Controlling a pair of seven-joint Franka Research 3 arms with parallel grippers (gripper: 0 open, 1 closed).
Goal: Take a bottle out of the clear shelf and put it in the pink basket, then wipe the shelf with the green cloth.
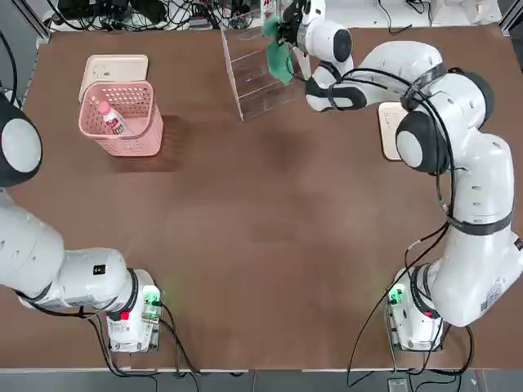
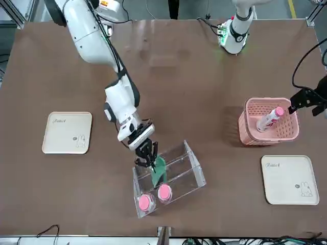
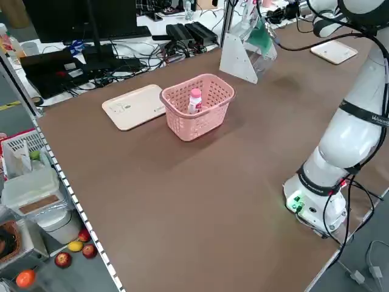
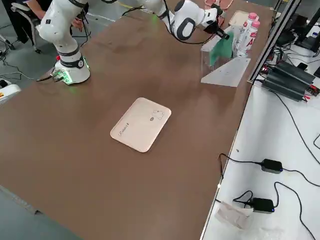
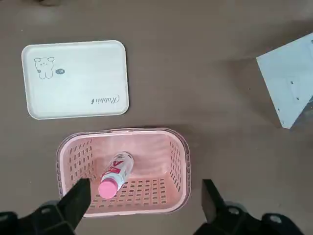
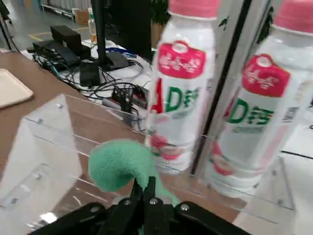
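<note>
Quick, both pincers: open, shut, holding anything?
Left pincer: open, empty, above the pink perforated plastic basket.
Right pincer: shut on the small teal-green cloth, inside the clear acrylic shelf.

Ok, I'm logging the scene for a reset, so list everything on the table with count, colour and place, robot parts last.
Basket: one, pink, far left of the table.
Bottle in basket: one, white with pink cap, lying inside.
Shelf: one, clear, far middle of the table.
Bottles in shelf: two, white with pink caps, standing on the far tier.
Cloth: one, green, held over the shelf.
Trays: two, cream, one beyond the basket, one on the right side.
Right gripper: shut on the cloth, at the shelf.
Left gripper: open, above the basket.
</note>
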